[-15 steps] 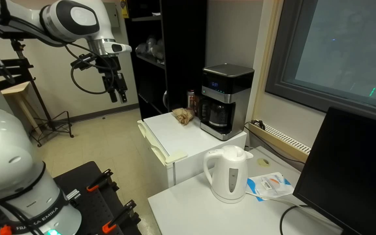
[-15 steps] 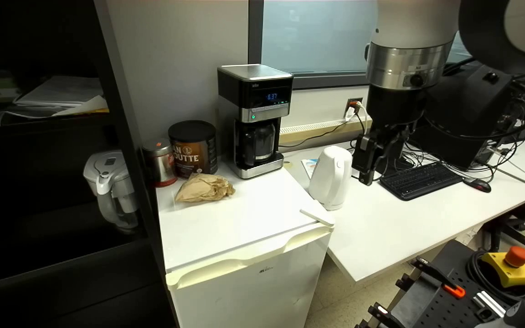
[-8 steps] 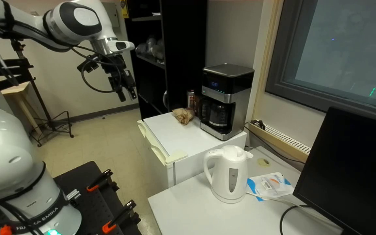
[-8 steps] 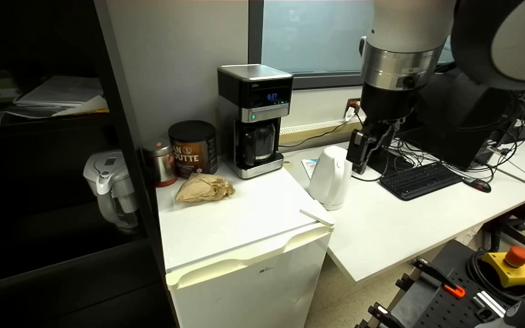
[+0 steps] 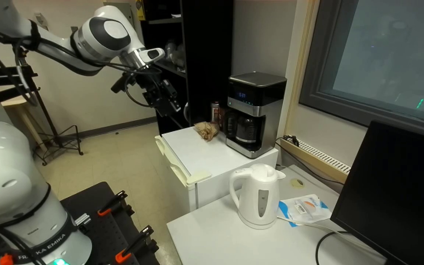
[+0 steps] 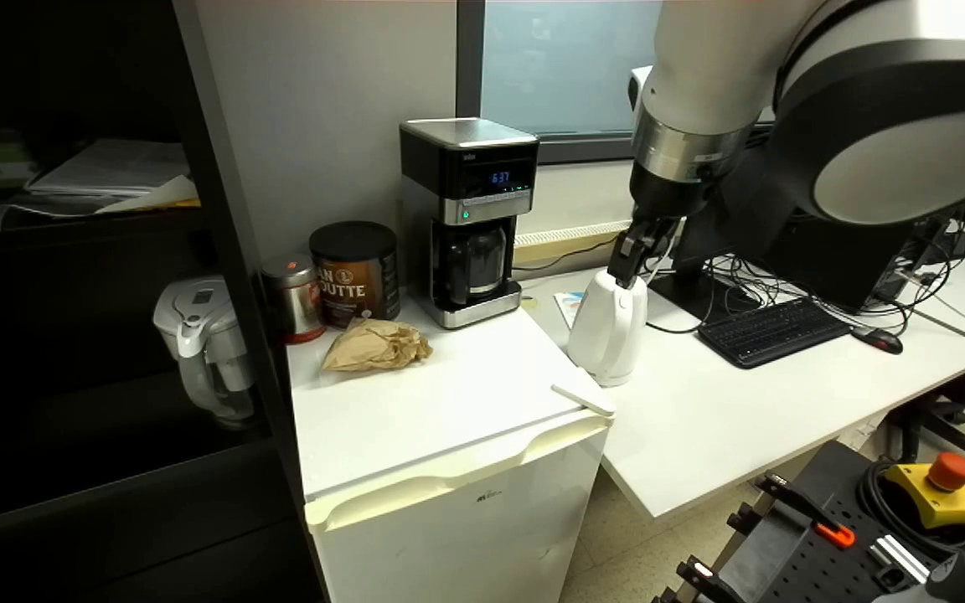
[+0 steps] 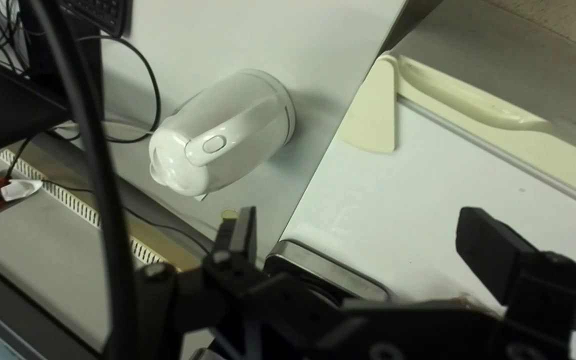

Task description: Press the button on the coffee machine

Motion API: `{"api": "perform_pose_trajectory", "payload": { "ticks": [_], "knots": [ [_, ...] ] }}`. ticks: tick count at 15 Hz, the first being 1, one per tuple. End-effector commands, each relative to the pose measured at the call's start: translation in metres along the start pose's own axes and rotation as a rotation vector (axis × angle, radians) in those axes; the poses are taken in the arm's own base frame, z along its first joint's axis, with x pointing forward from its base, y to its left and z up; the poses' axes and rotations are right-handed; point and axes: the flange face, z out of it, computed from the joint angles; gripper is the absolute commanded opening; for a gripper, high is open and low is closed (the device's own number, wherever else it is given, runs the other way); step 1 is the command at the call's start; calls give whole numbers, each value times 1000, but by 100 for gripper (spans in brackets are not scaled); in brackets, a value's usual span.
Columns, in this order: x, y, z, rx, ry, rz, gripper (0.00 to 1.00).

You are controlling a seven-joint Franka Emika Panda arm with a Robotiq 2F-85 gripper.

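The wrist view shows the Robotiq gripper (image 7: pixel 357 232) in released state: its two fingers (image 7: pixel 488 245) are spread wide. In both exterior views it hangs tilted in the air, well apart from the drip coffee maker (image 6: pixel 467 199). This coffee maker stands upright on the white top of the mini fridge (image 6: pixel 457 536), at the rear corner which is next to the desk (image 6: pixel 750 435). Its display (image 6: pixel 499 177) gives 6:37 in blue, a small green light (image 6: pixel 466 214) is lit on the grey strip below, and the glass carafe (image 6: pixel 482 260) sits inside the recess. Along the rear edge of the same top, toward the black bookcase (image 5: pixel 206 55), there are the brown canister (image 6: pixel 365 289) with black lid and the silver-and-red tin (image 6: pixel 298 301); the crumpled paper bag (image 6: pixel 376 345) lies just in front of the canister. The white electric kettle (image 7: pixel 238 130) stands on the desk, near the edge that runs beside the fridge. Farther along this tabletop lie the keyboard (image 6: pixel 771 331) and, near its end, the mouse (image 6: pixel 878 340).
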Motion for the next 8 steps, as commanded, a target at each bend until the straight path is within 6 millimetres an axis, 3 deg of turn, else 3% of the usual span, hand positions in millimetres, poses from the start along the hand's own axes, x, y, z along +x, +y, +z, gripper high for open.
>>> {"api": "perform_pose_trajectory", "payload": {
  "ticks": [1,3,4,6,8],
  "knots": [
    [24,15,25,-39,51,1,100],
    [36,27,40,-60,76,4,100],
    [42,33,47,-68,88,6,75],
    [55,44,60,-86,113,9,68],
    [69,54,73,-92,138,11,52]
  ]
}}
